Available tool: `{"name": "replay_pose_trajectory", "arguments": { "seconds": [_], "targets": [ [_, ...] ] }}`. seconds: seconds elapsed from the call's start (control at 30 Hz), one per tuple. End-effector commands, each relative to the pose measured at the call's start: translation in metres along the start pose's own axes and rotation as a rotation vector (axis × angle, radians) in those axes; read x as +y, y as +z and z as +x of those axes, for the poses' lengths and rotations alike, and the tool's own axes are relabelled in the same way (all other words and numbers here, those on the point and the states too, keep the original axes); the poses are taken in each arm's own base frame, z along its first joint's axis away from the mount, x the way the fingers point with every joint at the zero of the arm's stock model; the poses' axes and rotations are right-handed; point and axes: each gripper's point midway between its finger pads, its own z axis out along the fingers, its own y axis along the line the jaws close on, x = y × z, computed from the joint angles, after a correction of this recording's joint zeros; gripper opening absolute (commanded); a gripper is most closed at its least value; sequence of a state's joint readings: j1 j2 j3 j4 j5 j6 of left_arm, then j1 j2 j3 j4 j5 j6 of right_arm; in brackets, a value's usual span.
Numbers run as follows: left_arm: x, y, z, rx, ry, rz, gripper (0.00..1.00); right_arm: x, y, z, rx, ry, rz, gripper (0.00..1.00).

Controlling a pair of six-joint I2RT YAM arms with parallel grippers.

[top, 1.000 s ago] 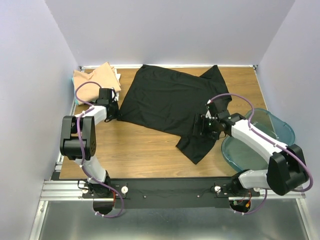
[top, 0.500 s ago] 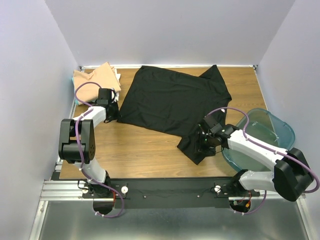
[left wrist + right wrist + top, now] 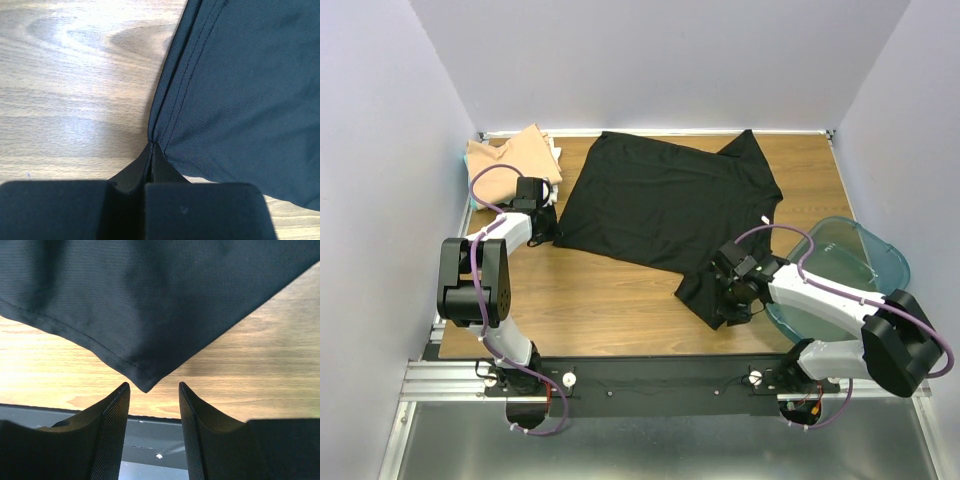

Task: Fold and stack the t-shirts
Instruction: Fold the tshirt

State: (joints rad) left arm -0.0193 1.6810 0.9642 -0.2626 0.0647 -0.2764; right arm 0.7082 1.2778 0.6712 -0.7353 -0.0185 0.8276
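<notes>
at the upper left of the top view lies the tan t-shirt (image 3: 510, 155). just below it, the left gripper (image 3: 152, 150) is pinched tight on a hem corner of the black t-shirt (image 3: 665, 205), which is spread across the middle of the table (image 3: 600, 300). at lower right, the right gripper (image 3: 152, 386) stands half apart around the shirt's lower corner tip, not clamping it. the teal bin (image 3: 865, 262) sits at far right.
</notes>
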Motion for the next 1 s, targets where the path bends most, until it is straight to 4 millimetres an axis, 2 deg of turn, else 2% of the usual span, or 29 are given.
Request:
{"name": "replay_pose_trajectory", "arguments": {
  "seconds": [0.0,0.3,0.43,0.5,0.53,0.63,0.7,0.97],
  "targets": [
    [-0.001,-0.006,-0.005,-0.009,0.012,0.014,0.0,-0.011,0.006,0.007,0.014,0.018,0.052,0.5],
    [0.0,-0.009,-0.008,-0.014,0.018,0.012,0.0,-0.006,0.019,0.011,0.028,0.0,0.019,0.46],
    [0.001,-0.008,-0.006,-0.013,0.019,0.011,0.0,-0.006,0.021,0.01,0.028,-0.009,0.021,0.4],
    [0.001,-0.009,-0.006,-0.014,0.019,0.012,0.0,-0.006,0.023,0.011,0.031,-0.015,0.022,0.31],
    [0.001,-0.009,-0.006,-0.014,0.018,0.013,0.0,-0.006,0.023,0.011,0.035,-0.018,0.019,0.21],
    [0.0,-0.011,-0.006,-0.017,0.024,0.013,0.0,-0.004,0.022,0.014,0.048,-0.02,0.007,0.05],
    [0.002,-0.013,-0.006,-0.022,0.029,0.004,0.0,-0.002,0.019,0.016,0.06,-0.013,-0.01,0.0],
    [0.022,-0.031,0.0,-0.027,0.008,-0.054,0.0,-0.002,-0.006,0.033,0.127,0.024,-0.015,0.0]
  ]
}}
